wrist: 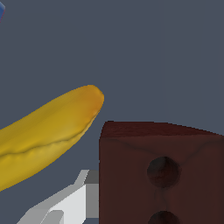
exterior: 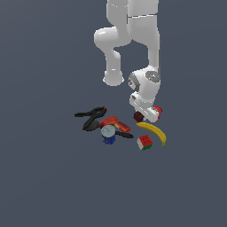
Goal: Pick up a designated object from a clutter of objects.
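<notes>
The arm reaches down near the middle of the worktop (exterior: 44, 177), its gripper (exterior: 145, 116) lowered at the brown block (exterior: 138, 116) so the fingers (wrist: 70, 201) can straddle it. Only one pale finger shows in the wrist view, touching or just beside the block's side; whether the pair is spread or already pinching, I cannot tell. The block sits by the banana (exterior: 153, 131), apart from its tip, with the red cup (exterior: 158, 109) just behind the gripper. It is a dark maroon cube with round dark holes in its face and slightly worn-looking edges. The puzzle cube (exterior: 144, 142), blue can (exterior: 108, 135), red drill (exterior: 114, 123) and black clamp (exterior: 91, 117) lie towards the exterior view's left and near edge.
</notes>
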`<act>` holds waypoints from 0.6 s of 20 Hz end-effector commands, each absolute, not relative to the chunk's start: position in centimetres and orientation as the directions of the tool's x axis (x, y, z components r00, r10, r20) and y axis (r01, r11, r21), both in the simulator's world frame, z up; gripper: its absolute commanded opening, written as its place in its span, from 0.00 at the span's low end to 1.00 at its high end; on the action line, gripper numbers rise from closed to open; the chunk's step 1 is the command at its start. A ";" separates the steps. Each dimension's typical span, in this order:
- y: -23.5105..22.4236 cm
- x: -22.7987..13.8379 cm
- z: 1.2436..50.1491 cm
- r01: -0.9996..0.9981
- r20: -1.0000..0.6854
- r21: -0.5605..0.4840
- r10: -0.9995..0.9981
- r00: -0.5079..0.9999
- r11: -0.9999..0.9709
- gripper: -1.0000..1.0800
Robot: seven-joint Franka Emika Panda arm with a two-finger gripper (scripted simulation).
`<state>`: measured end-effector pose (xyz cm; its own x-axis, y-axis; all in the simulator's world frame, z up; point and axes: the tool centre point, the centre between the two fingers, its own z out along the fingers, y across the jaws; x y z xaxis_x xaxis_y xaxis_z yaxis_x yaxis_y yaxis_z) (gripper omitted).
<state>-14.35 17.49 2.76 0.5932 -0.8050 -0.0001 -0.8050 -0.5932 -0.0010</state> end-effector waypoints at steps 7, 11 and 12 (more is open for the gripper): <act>17.5 -14.3 2.8 -0.805 0.000 -0.002 -0.805 0.593 -0.593 0.00; 17.4 -14.1 3.3 -0.805 0.000 -0.002 -0.805 0.593 -0.593 0.00; 17.3 -14.0 3.6 -0.805 0.000 -0.002 -0.805 0.593 -0.593 0.00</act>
<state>-14.20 17.37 3.21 0.5932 -0.8051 -0.0008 -0.8051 -0.5932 0.0003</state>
